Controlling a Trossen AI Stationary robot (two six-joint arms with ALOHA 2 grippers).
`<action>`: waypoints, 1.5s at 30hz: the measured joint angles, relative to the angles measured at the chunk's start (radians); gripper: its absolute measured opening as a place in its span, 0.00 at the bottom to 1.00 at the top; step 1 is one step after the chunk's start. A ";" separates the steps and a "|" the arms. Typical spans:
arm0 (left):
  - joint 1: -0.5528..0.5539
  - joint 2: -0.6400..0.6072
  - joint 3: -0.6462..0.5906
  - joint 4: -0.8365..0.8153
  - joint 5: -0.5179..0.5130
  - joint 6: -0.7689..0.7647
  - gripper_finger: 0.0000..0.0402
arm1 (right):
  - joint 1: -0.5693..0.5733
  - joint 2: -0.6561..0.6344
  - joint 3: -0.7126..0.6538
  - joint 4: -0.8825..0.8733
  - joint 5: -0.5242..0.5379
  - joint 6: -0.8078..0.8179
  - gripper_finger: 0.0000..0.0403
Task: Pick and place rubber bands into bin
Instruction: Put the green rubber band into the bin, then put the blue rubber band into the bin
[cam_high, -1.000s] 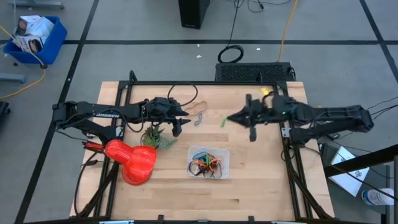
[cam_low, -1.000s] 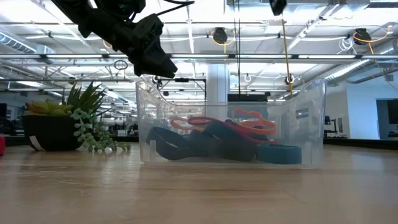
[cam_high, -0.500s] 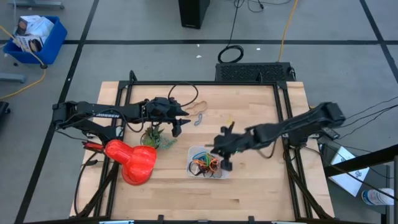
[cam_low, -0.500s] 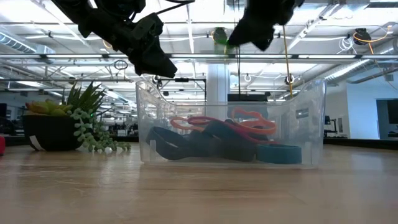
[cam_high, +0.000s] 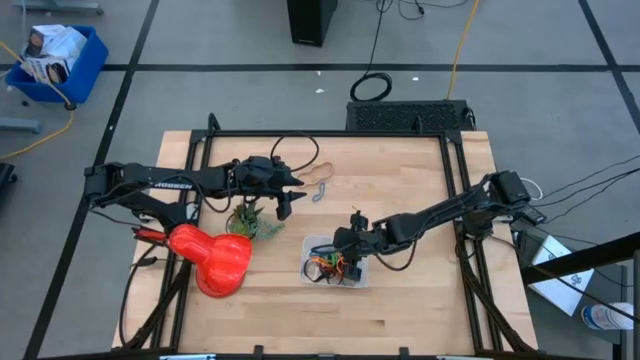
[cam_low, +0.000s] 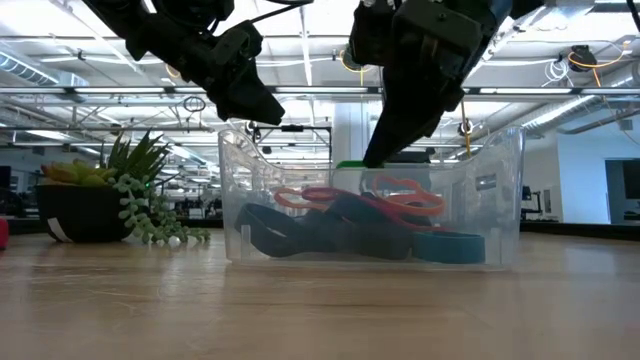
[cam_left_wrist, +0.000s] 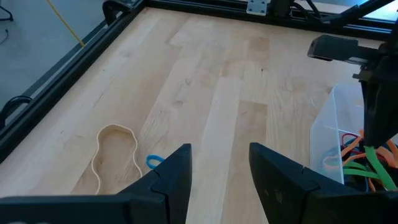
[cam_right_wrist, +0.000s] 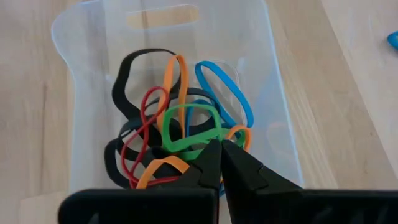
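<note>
Left side of the table: left gripper (cam_high: 287, 196) hangs above the wood near a small potted plant (cam_high: 250, 220) and a red object (cam_high: 215, 258), fingers (cam_left_wrist: 171, 177) parted, nothing between them. Just ahead of it on the bare table lie a tan rubber band (cam_left_wrist: 114, 152) and a small blue rubber band (cam_left_wrist: 153, 162), both still outside the bin. Centre: the clear bin (cam_high: 358, 262) sits on the wood with a tangle of black, red, orange and blue bands inside. The right gripper (cam_right_wrist: 220, 163) is lowered into it from the right arm reaching across; its fingers are pinched together on a green rubber band (cam_right_wrist: 189, 127), which sticks out just above the pile, so the loop does not yet touch the other bands. Risk as I read it: the green loop is held just above the red and orange ones, so if the fingertips have nipped a neighbour too, or the band clings to a pad on opening, lifting away could drag bands back out over the low wall. The bin is light and unanchored; a snag could also shift or tip it. Opening fully before rising should avoid that.
</note>
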 joint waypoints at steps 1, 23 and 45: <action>0.000 0.000 0.000 0.000 0.000 0.000 0.42 | 0.000 0.003 0.000 0.000 0.000 0.000 0.00; 0.000 0.000 0.000 0.003 0.000 -0.008 0.42 | 0.000 -0.020 -0.002 0.016 -0.001 0.048 0.35; 0.000 0.000 0.000 0.008 0.001 -0.058 0.42 | 0.017 -0.613 -0.019 0.095 0.078 -0.150 0.37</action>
